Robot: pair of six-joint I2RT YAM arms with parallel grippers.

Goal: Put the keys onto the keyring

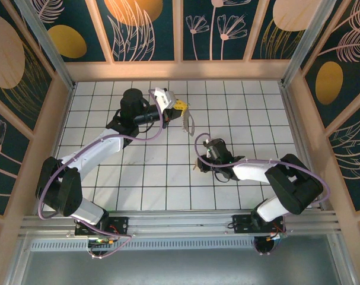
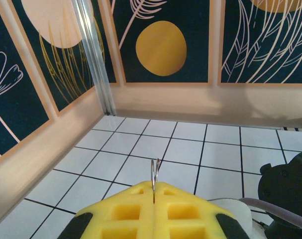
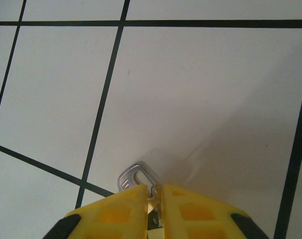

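Left gripper (image 2: 154,193): clamped fully on the keyring (image 2: 152,174), its metal ring upright, held at far centre. Right gripper (image 3: 154,189): fingers nearly together, pinching a key (image 3: 125,182) by one end, low over the tiles (image 3: 200,99) at mid-table. Risk: so slim a hold may let the key pivot or drop, and the thin ring is easily missed

The white-and-black left arm (image 1: 96,148) stretches far forward, its yellow-padded left gripper (image 2: 153,191) pinched tight on the keyring's thin metal ring (image 2: 154,172), while the white-and-black right arm (image 1: 251,171) folds low to the left, its yellow-padded right gripper (image 3: 159,191) pointing downward and nipping a small silvery key (image 3: 136,177).
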